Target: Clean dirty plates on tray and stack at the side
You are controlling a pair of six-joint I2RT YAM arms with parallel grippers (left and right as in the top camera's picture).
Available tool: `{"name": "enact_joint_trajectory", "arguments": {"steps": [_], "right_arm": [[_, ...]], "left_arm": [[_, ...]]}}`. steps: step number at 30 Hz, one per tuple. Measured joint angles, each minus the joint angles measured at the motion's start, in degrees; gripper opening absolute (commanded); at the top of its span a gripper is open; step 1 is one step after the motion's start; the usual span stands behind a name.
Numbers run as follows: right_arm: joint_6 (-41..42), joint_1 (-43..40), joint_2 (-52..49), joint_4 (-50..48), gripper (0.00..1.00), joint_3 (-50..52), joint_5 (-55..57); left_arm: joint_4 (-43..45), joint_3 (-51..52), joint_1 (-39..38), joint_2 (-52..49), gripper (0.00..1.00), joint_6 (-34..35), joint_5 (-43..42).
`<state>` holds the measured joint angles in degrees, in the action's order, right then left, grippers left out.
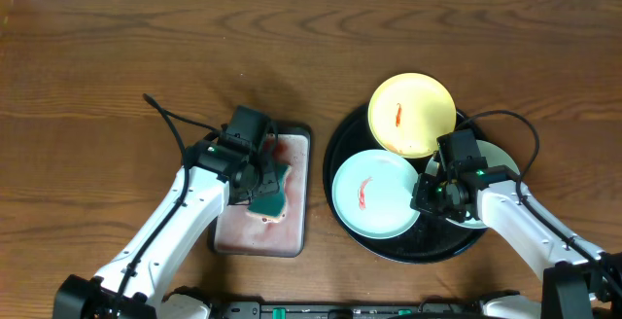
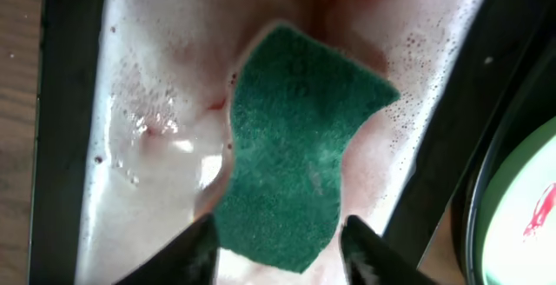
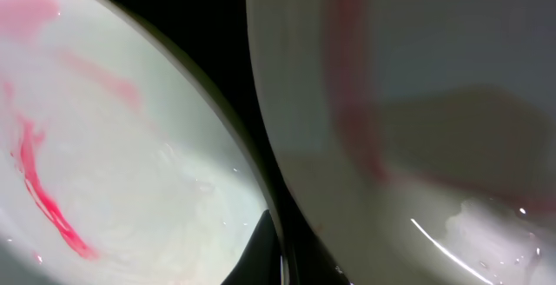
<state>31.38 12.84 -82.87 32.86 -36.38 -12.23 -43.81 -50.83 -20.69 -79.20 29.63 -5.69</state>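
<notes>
Three plates lie on the black tray (image 1: 389, 249): a pale yellow plate (image 1: 412, 114) at the back, a mint-white plate (image 1: 374, 193) with a red smear at the front left, and a second mint-white plate (image 1: 496, 154) on the right, mostly under my right arm. My right gripper (image 1: 432, 191) is shut on the smeared front plate's right rim, and a dark fingertip (image 3: 263, 248) shows on each side of it. The right plate lies just right of that rim. My left gripper (image 1: 264, 188) is open over the teal sponge (image 2: 300, 146), a finger (image 2: 195, 255) on each side of its near end.
The sponge lies in a rectangular grey tray (image 1: 258, 236) full of suds tinged red, left of the black tray. Bare wood tabletop (image 1: 117, 76) stretches to the left and across the back. Cables trail from both arms.
</notes>
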Motion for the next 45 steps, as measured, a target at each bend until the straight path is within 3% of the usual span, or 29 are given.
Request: {"name": "enact_joint_trajectory", "arguments": {"steps": [7,8,11,18,19,20,21,27,33,37,39,45], "right_arm": [[-2.93,0.0,-0.26,-1.86,0.08,0.04,1.01],[-3.32,0.0,-0.31,-2.08,0.08,0.04,1.18],[-3.87,0.0,-0.35,-2.23,0.08,0.04,1.36],[-4.57,0.0,-0.35,-2.25,0.08,0.04,1.46],[-4.66,0.0,-0.35,-2.27,0.08,0.04,1.46],[-4.68,0.0,-0.35,-2.27,0.08,0.04,1.46],[-4.68,0.0,-0.35,-2.27,0.08,0.04,1.46],[-4.72,0.0,-0.35,-2.27,0.09,0.04,1.46],[-4.72,0.0,-0.35,-2.27,0.09,0.04,1.51],[-4.72,0.0,-0.35,-2.27,0.09,0.04,1.53],[-4.74,0.0,-0.35,-2.29,0.09,0.04,1.55],[-4.83,0.0,-0.35,-2.27,0.1,0.04,1.6]], "left_arm": [[9.9,6.27,-1.92,-3.98,0.5,-0.13,0.02],[10.88,7.15,-2.05,-5.29,0.45,-0.33,0.07],[12.9,7.69,-2.01,-8.94,0.08,-0.72,0.26],[13.9,7.17,-2.45,-10.27,0.07,-1.36,-0.35],[13.62,7.02,-2.45,-10.25,0.14,-1.36,-0.35],[13.16,6.82,-2.45,-10.25,0.36,-1.36,-0.35],[12.35,6.47,-2.45,-10.16,0.41,-1.42,-0.35],[7.32,5.88,-2.32,-6.45,0.47,-1.33,1.05],[6.82,5.86,-2.29,-2.89,0.45,-1.38,1.57],[11.47,7.23,-2.29,-4.81,0.32,-1.4,1.57],[13.53,8.26,-2.29,-6.93,0.09,-1.4,1.16],[14.14,7.82,-2.23,-8.9,0.07,-1.38,-0.09]]}}
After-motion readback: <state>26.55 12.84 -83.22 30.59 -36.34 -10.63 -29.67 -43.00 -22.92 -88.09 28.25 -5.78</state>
